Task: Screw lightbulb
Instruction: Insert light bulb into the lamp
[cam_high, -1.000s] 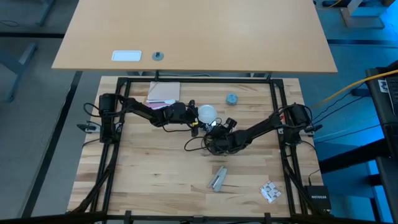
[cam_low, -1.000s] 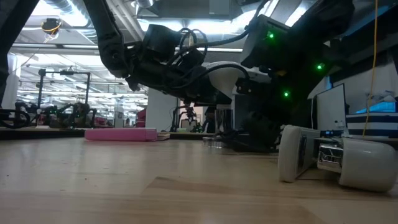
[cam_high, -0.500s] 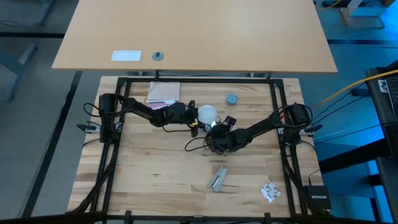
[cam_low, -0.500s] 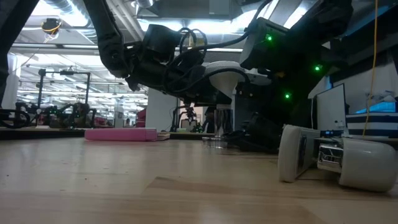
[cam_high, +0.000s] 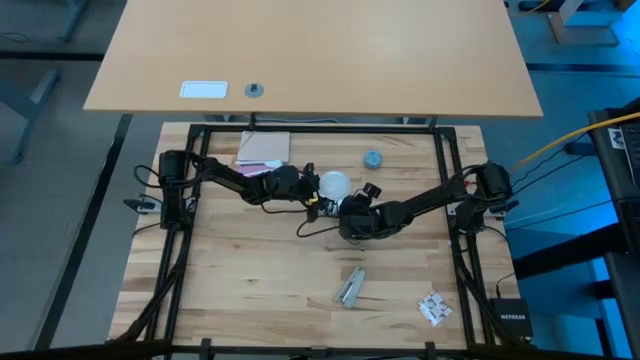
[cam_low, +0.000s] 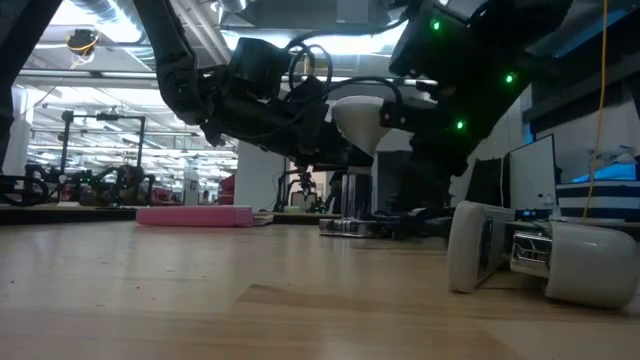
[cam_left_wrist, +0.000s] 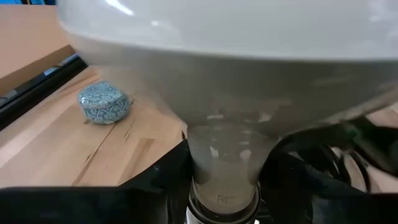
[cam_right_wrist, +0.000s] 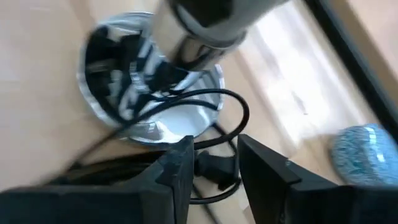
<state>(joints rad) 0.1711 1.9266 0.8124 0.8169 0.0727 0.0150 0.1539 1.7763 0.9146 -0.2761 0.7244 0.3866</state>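
The left gripper (cam_high: 312, 190) clasps the lightbulb (cam_high: 333, 183) by its narrow neck, holding it off the table near the middle of the board, globe pointing up. The right gripper (cam_high: 352, 212) hangs just beside it at about five o'clock, its fingers (cam_right_wrist: 177, 168) parted a little and empty, over the silvery socket (cam_right_wrist: 152, 81) and its black cord (cam_right_wrist: 205, 115). The blue-grey cap (cam_high: 373, 158) lies toward one o'clock. The step seems to be bringing bulb and socket together; next, the socket needs steadying and the bulb's base turning in its opening.
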